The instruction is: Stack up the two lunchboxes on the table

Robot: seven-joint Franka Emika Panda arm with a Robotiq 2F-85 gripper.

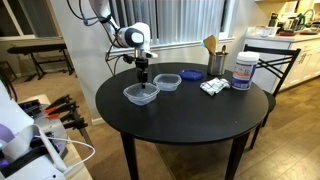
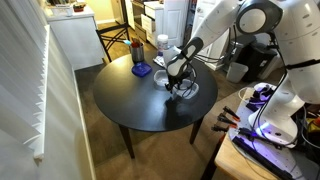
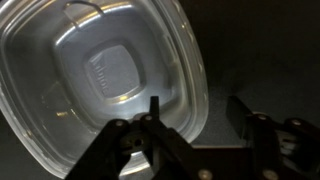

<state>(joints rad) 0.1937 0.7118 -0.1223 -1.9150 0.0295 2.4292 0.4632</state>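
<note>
Setting: lived-in room with window blinds behind and a kitchen counter at the upper right; round black table (image 1: 180, 120) at mid-frame.
Front box: clear lunchbox (image 1: 141, 94), open side up, on the left-centre of the table top, directly under the claw; it fills the upper left of the wrist view.
Back box: second clear lunchbox (image 1: 167, 81), also open side up, just beside the first and up-right of it; whether they touch cannot be told.
Claw: gripper (image 3: 196, 108) pointing straight down, spread. One finger (image 3: 152, 112) hangs over the box's inside and the other sits beyond its right rim. Nothing is pinched.
Reason for pose: judged that the box is too wide to span, so the jaws straddle one thin wall to nip it.
Reason for layout: both boxes sit mouth up, so one can nest in the other.
Task state: not yet stacked; the grasp is judged to be about to begin.
Bystanders: blue lid (image 1: 191, 74), jar (image 1: 243, 72), utensil holder (image 1: 216, 62) and white packet (image 1: 212, 87), all grouped on the right of the table top, away from the claw.
Risk: a box held by one wall may tilt, flex or slip when lifted.
</note>
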